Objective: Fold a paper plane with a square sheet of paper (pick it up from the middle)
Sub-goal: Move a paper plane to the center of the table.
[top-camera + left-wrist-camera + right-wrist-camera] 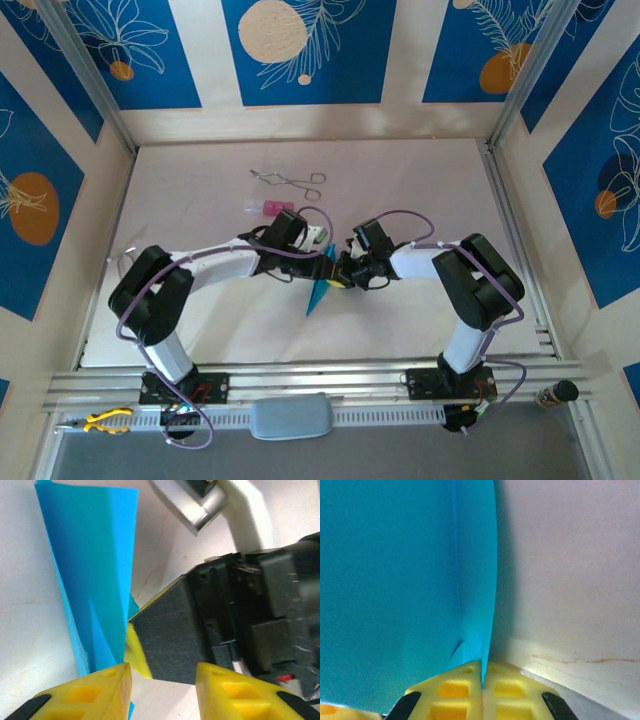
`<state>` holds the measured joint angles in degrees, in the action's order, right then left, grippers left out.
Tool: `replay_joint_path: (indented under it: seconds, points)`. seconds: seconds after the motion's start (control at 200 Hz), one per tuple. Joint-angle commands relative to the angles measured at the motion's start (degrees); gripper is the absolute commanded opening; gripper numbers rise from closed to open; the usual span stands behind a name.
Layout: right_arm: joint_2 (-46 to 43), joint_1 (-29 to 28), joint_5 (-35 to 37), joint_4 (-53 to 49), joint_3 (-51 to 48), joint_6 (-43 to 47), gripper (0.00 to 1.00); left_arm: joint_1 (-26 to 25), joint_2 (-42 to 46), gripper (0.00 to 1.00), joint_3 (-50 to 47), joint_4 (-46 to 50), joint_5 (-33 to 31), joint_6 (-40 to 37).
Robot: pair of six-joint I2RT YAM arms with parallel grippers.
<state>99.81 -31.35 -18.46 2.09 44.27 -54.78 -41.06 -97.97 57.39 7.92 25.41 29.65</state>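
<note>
Already a narrow wedge, the paper plane (318,293) is clamped in the right hand (481,669), the left hand (161,674) apart; probably only last creases remain.

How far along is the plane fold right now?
Done: the paper plane is folded into a narrow pointed wedge. In hand: the right gripper is shut on its edge, the left gripper open beside it. Left: probably a final crease, then setting it down.

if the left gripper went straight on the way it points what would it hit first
Probably the right gripper, shut on the folded blue paper, right ahead of the left gripper and its open jaws; depth is unclear.
</note>
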Motion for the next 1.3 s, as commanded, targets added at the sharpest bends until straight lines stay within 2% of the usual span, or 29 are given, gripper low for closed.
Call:
replay_joint_path:
  seconds: [0.0, 0.34, 0.98, 1.296]
  points:
    - [0.5, 0.1, -1.5, -1.4, 1.1, -0.2, 0.04, -0.4, -0.9, 0.39, 1.4, 0.8, -0.6, 0.0]
    - [0.6, 0.1, -1.3, -1.6, 1.2, -0.1, 0.04, -0.5, -0.4, 0.42, 0.0, 1.5, -3.6, -1.1]
    - [0.6, 0.1, -1.3, -1.7, 1.2, -0.1, 0.04, -0.5, 4.1, 0.42, -3.9, -6.0, -3.1, -0.5]
    - [0.7, 0.2, -1.4, -1.8, 1.3, 0.0, 0.04, -0.4, 2.4, 0.42, -3.0, -5.2, -2.0, -0.6]
